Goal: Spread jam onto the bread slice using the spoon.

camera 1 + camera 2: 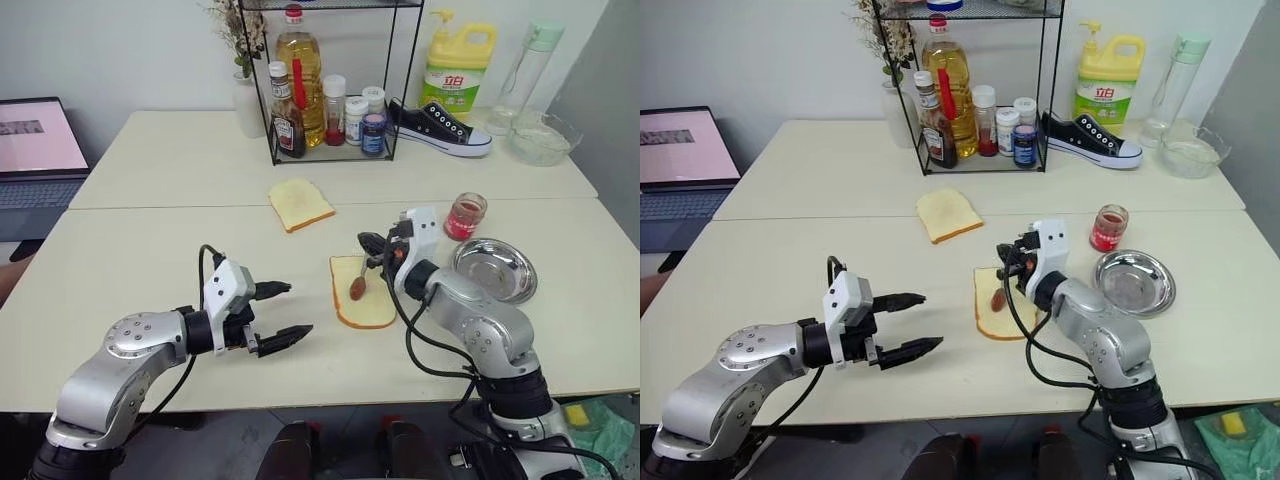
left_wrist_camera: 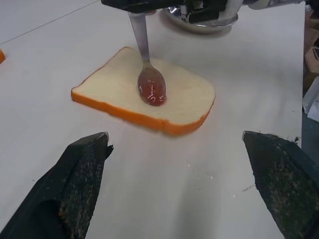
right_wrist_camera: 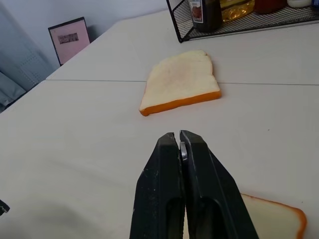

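Observation:
The bread slice [image 1: 372, 309] lies flat near the middle of the table, pale with a tan crust. My right gripper [image 1: 373, 243] hovers just over its far end, shut on the handle of the spoon [image 2: 149, 84]. The spoon's bowl is coated in red jam and rests on top of the slice. The jam jar [image 1: 465, 215] stands to the right, beyond the round steel dish [image 1: 493, 268]. My left gripper [image 1: 292, 315] is open left of the slice, well above the table, nothing between its fingers [image 2: 82, 174]. In the right wrist view the black fingers [image 3: 164, 184] press together on a thin strip of metal.
A smaller squarish slice [image 1: 299, 203] lies farther back. Behind it stands a wire rack [image 1: 330, 90] with bottles and jars. At the back right sit a black shoe [image 1: 440, 128], a yellow detergent bottle [image 1: 458, 65] and a glass bowl [image 1: 540, 140]. A laptop [image 1: 35, 140] is far left.

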Controlling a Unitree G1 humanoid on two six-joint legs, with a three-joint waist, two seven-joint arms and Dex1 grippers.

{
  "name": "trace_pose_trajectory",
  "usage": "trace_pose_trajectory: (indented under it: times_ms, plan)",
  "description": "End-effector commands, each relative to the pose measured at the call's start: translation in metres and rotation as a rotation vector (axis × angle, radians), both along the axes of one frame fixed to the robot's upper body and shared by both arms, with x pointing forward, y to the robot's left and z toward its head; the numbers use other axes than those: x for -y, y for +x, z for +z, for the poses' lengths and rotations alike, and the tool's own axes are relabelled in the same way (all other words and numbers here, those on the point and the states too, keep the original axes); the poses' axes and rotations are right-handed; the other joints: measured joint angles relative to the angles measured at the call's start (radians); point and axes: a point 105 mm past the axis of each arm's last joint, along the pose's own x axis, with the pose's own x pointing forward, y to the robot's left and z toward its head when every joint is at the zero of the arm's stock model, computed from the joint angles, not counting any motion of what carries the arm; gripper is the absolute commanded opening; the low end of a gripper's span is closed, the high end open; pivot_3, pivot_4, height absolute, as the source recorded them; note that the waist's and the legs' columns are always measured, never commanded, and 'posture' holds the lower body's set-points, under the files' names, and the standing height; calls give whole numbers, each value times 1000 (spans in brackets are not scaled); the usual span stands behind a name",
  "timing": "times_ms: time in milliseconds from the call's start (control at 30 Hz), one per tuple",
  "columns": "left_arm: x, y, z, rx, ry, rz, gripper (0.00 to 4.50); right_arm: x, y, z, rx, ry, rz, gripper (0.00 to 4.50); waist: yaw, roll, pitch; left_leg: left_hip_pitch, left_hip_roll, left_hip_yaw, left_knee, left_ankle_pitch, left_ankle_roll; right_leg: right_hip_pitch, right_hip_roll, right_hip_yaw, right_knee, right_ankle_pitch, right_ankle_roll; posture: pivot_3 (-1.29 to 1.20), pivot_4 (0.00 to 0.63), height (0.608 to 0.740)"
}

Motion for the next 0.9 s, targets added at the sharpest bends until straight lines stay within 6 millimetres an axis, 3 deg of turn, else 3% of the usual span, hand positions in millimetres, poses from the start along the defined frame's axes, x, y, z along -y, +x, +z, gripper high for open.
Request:
trace_pose_trajectory:
  times_ms: [33,167,400,633,767,900]
  plan:
    - [5,0,9,35,2,-39,4500,20,12,20,60,-8,-72,19,1,0,0,0,0,0,0,0,0,0,0,0,0,0,0,0,150,740]
    - [6,2,9,37,6,-47,4500,24,14,28,65,9,-74,19,-1,0,0,0,0,0,0,0,0,0,0,0,0,0,0,0,150,740]
    - [6,8,11,48,2,-47,4500,33,16,24,48,1,-94,19,-4,0,0,0,0,0,0,0,0,-1,0,0,0,0,0,0,150,740]
    - [6,9,12,48,3,-46,4500,24,8,45,-35,243,-11,19,-4,0,0,0,0,0,-1,0,0,-1,0,1,0,0,0,0,150,740]
    - [3,14,10,56,25,-49,4500,12,2,37,-180,456,110,19,-4,0,0,0,1,0,-1,0,0,-1,0,0,0,0,0,0,150,740]
    - [4,15,11,62,30,-64,4500,8,5,20,-253,461,136,19,-3,0,0,0,0,0,-1,0,0,0,0,0,0,0,0,0,150,740]
